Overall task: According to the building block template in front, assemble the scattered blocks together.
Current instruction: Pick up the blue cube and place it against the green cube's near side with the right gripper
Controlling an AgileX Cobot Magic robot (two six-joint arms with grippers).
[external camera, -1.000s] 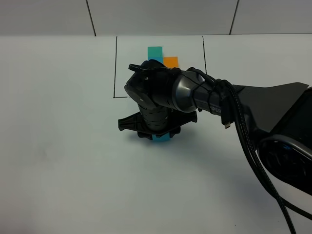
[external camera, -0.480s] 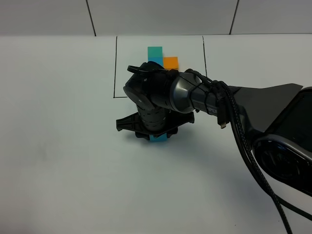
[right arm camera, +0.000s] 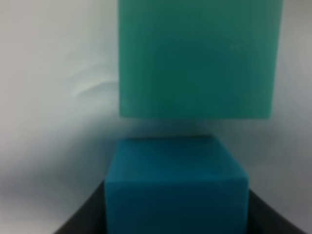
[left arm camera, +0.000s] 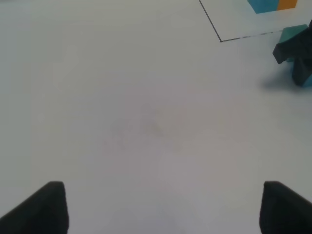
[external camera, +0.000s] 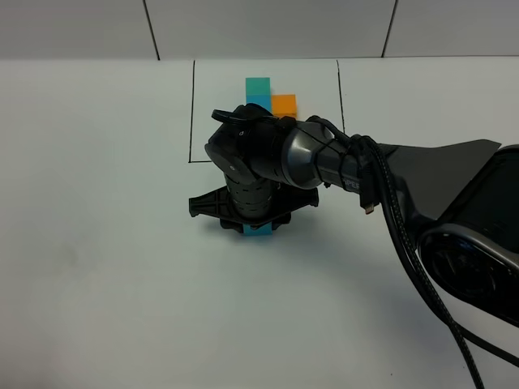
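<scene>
The building block template (external camera: 271, 96), a teal, blue and orange L, sits inside the thin black rectangle (external camera: 191, 113) at the back. My right gripper (external camera: 258, 225) reaches across the middle and is shut on the sky-blue cube (external camera: 259, 232), low over the table. In the right wrist view the sky-blue cube (right arm camera: 176, 187) sits between my dark fingers (right arm camera: 80, 219), with the scattered teal-green cube (right arm camera: 200, 58) just beyond it, a narrow gap between them. My left gripper (left arm camera: 161, 209) is open over bare table. The scattered orange cube is hidden or out of view.
The white table (external camera: 105, 267) runs to a grey tiled wall (external camera: 268, 28) at the back. My right arm with its cables (external camera: 381, 178) crosses from the right. The left wrist view shows the frame's corner (left arm camera: 220, 41) and the right gripper (left arm camera: 292, 51) far off.
My right gripper has shifted a little to the left and slightly toward the front, carrying the sky-blue cube with it. The template has not moved.
</scene>
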